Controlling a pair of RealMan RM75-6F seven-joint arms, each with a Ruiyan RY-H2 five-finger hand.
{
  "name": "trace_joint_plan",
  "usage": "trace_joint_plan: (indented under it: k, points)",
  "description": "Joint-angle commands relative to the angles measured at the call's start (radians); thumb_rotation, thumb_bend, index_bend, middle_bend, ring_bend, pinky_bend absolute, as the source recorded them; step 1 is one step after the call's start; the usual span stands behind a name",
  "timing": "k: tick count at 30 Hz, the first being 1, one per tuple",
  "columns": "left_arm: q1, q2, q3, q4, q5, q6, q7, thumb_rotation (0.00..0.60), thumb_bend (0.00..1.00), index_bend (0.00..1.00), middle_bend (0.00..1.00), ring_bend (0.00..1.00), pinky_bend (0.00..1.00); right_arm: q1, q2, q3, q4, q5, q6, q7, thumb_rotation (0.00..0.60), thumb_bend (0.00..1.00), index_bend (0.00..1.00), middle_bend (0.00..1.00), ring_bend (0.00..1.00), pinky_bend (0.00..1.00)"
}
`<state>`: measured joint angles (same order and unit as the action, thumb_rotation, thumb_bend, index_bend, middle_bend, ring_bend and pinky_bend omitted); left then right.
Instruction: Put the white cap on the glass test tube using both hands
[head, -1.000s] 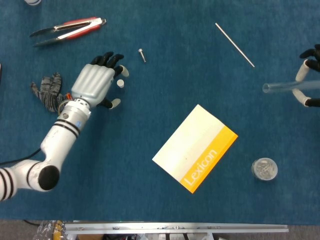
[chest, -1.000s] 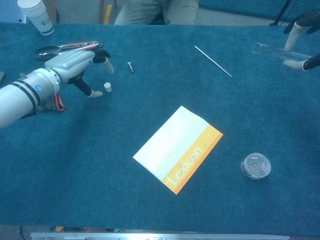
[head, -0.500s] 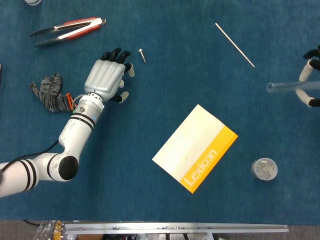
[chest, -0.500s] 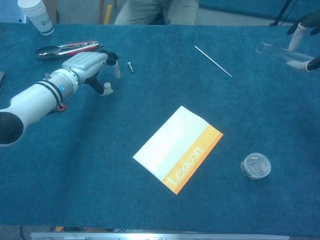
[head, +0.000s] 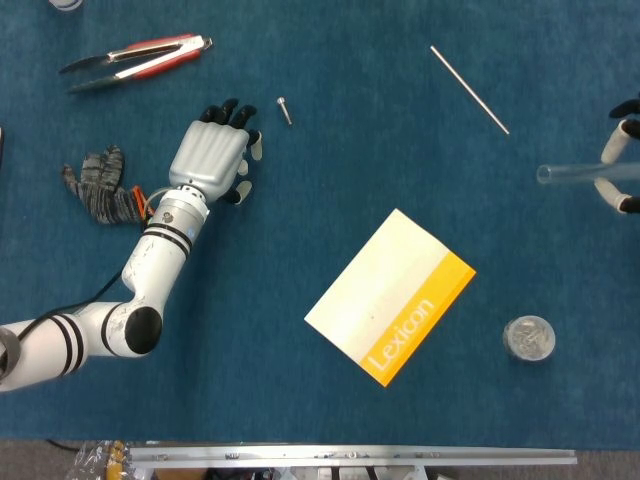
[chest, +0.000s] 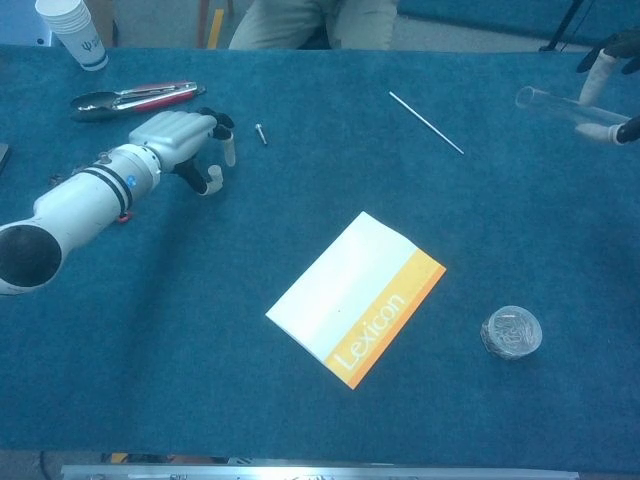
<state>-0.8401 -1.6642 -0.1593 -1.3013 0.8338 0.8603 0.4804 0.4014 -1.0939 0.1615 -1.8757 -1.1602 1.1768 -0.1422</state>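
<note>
Glass test tube (head: 590, 173) sat clamped in the right robot hand (head: 622, 160) at three o'clock; the left robot hand (head: 212, 155) curled over the spot at ten o'clock, probably hiding the white cap, grip unclear; lifting came next.

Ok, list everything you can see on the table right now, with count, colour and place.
Test tube: one, clear glass, far right, held off the table.
Booklet: one, white and orange, centre.
Rod: one, thin metal, upper right.
Screw: one, silver, upper centre-left.
Tongs: one, red and silver, upper left.
Glove: one, grey, left.
Jar: one, clear, lower right.
Paper cups: a stack of several, white, far left corner.
White cap: hidden, cannot tell.
Left hand: palm down, left.
Right hand: holds tube.
</note>
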Motion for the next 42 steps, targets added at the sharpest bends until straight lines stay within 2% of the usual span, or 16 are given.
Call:
trace_joint_plan:
  k: [1,11,42]
  points:
    - [-0.002,-0.002,0.002,0.006,0.000,-0.003,0.001,0.600,0.30,0.41,0.11,0.00,0.03,-0.001,-0.001,0.000,0.002,0.000,0.000,0.001,0.600,0.39,0.75,0.32,0.15,0.25]
    - [-0.008,-0.012,0.003,0.030,0.002,-0.014,-0.006,0.600,0.32,0.42,0.11,0.00,0.03,-0.003,-0.004,0.003,0.010,0.002,-0.002,0.008,0.600,0.39,0.75,0.32,0.15,0.25]
    - [-0.011,-0.013,0.003,0.060,0.008,-0.028,-0.024,0.600,0.32,0.46,0.13,0.00,0.03,-0.003,-0.010,0.009,0.010,0.013,-0.002,0.001,0.600,0.38,0.75,0.32,0.15,0.25]
